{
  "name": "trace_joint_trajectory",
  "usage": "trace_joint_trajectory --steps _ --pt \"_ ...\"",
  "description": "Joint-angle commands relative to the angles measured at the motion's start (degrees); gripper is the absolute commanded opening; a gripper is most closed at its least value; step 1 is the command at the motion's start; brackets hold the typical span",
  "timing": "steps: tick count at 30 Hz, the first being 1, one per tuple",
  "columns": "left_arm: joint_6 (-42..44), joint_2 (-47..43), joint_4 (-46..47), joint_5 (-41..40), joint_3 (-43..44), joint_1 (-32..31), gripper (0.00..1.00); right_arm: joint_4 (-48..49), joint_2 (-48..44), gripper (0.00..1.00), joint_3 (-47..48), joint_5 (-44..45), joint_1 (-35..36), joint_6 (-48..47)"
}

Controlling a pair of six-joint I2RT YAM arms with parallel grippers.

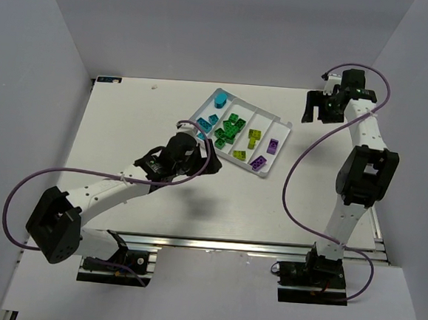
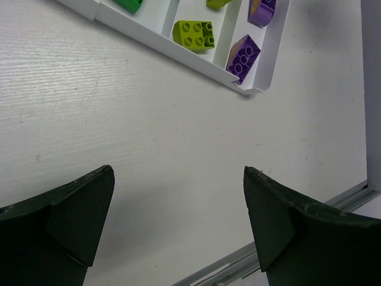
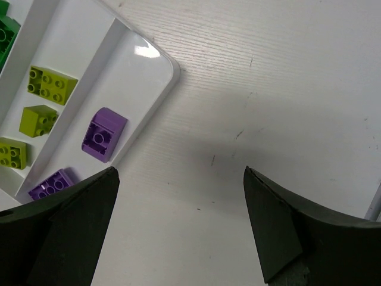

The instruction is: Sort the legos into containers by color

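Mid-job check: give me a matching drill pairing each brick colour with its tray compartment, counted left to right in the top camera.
Things:
1. cyan bricks
2. green bricks
3. yellow-green bricks
4. purple bricks

Compartments of the tray:
A. rightmost
B. leftmost
C. second from right
D. second from left

Pairs: 1-B, 2-D, 3-C, 4-A

top view high behind, looking down; wrist views close, looking past own fingers (image 2: pixel 71 220), both catching tray (image 2: pixel 196 56) purple end ahead.
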Motion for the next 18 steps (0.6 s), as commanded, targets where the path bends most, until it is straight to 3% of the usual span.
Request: trace_joint_trajectory --steps 1,18 --pt "-0.3 0.4 0.8 1.7 3.0 -0.7 0.98 -0.5 0.0 0.9 0.4 2.0 1.7 -1.2" --pt "-1.3 2.0 2.4 3.3 5.5 -3.0 0.98 1.8 3.3 0.89 1.8 9.1 8.5 -1.2"
